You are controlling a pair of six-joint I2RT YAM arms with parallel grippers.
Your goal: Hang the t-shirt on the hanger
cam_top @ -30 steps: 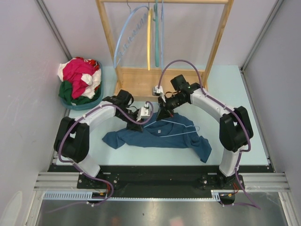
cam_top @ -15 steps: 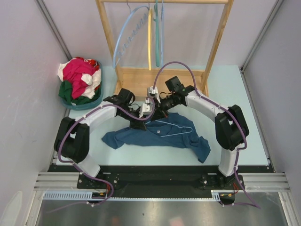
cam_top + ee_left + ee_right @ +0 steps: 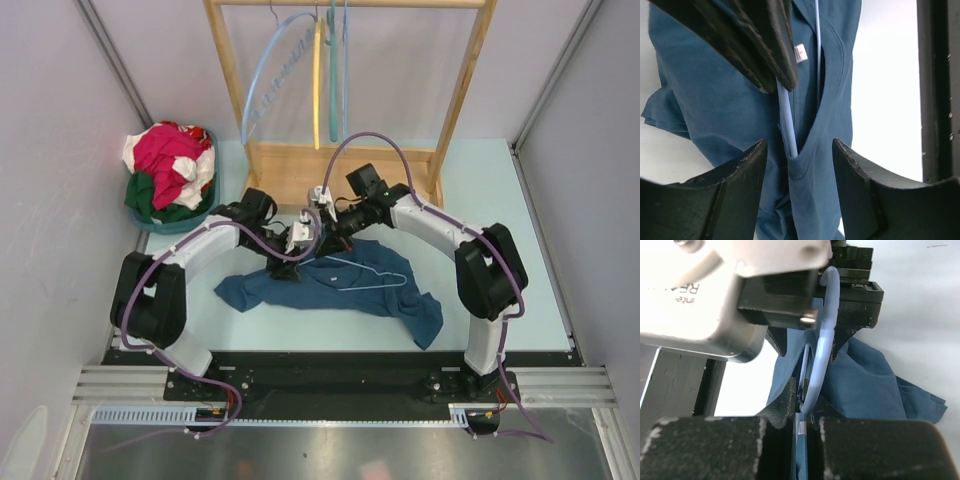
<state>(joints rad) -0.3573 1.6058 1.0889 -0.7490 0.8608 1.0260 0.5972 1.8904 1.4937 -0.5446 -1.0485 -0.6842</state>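
The dark teal-blue t-shirt [image 3: 345, 293] lies flat in front of the arms, a sleeve at each end. The thin pale wire hanger [image 3: 378, 276] lies on its upper middle. My right gripper [image 3: 336, 234] is shut on the hanger's hook end, which shows as a pale blue wire [image 3: 825, 335] between its pads. My left gripper [image 3: 291, 262] is open and straddles the shirt's collar [image 3: 799, 167]. The hanger wire [image 3: 786, 117] runs into the collar opening just above my left fingertips [image 3: 752, 152]. The white label [image 3: 800, 52] shows inside the collar. The two grippers are almost touching.
A teal basket [image 3: 197, 218] of pink-red, white and green clothes stands at the back left. A wooden rack [image 3: 345, 172] stands behind the grippers, with a thick light-blue ridged hanger [image 3: 262, 85], a yellow hanger [image 3: 318, 90] and a teal one [image 3: 333, 80] hanging from it.
The right gripper has moved a little left and the left one a little back. The right gripper has carried the hanger left toward the collar, and the shirt has shifted slightly left with it.
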